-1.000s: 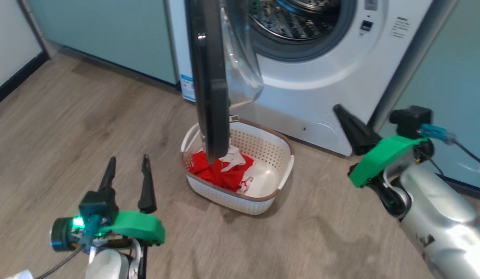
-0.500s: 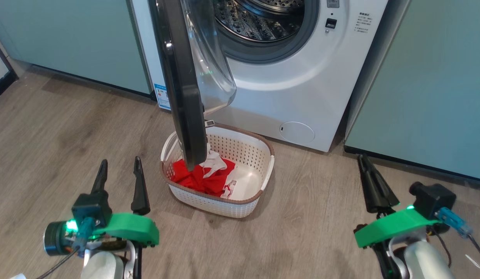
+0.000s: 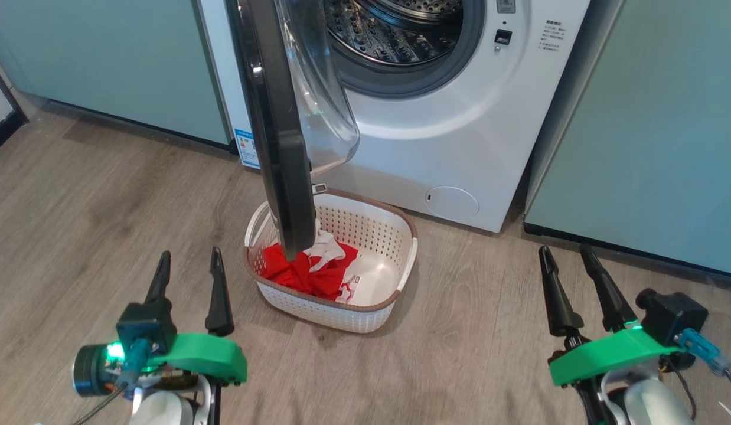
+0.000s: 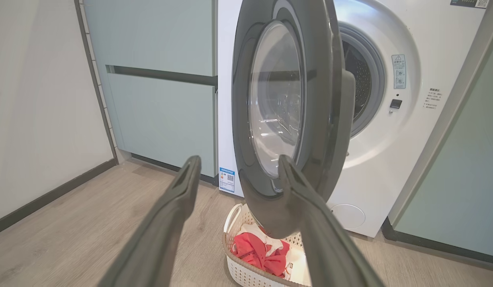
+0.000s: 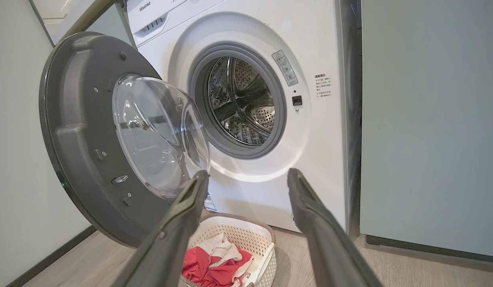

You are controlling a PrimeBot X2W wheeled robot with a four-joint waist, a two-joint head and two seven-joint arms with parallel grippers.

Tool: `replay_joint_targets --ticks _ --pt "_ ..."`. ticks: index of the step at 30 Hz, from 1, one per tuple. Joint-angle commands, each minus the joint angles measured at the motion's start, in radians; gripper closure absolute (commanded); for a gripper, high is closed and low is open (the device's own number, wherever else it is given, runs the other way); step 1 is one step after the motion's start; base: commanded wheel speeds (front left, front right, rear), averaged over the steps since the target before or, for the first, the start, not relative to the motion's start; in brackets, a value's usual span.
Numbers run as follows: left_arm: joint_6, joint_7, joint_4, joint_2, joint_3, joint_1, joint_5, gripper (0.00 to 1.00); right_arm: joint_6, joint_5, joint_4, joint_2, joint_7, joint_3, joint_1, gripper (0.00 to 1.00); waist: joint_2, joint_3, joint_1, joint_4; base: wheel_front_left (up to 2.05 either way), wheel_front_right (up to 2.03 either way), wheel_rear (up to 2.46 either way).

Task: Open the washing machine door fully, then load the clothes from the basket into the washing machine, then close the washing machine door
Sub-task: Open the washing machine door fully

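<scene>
Washing machine door (image 3: 277, 147) swung open; left end effector (image 3: 189, 252), right end effector (image 3: 564, 248) both spread, empty, pointing forward.

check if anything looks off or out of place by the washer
Nothing spilled or broken. The door sticks straight out from the washer, seemingly not fully open, and in the head view its edge hides part of the clothes in the basket.

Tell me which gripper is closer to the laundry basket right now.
Left. The left gripper hovers open just left of the basket. The right gripper, also open, is well out to its right, across a stretch of floor.
</scene>
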Motion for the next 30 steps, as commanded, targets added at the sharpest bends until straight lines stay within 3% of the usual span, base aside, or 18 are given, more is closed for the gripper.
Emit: replay_joint_targets --ticks 1,30 --pt "0.003 -0.01 -0.036 0.007 0.023 -0.032 -0.001 0.0 0.0 0.006 -0.04 0.001 -0.009 0.02 -0.031 0.0 0.0 0.001 0.0001 0.001 0.0 0.0 0.0" --pt "-0.003 -0.01 -0.017 0.007 0.015 -0.035 0.001 0.0 0.0 -0.004 -0.045 0.001 -0.009 0.05 -0.035 0.0 0.0 0.0 0.0001 0.019 0.0 0.0 0.0"
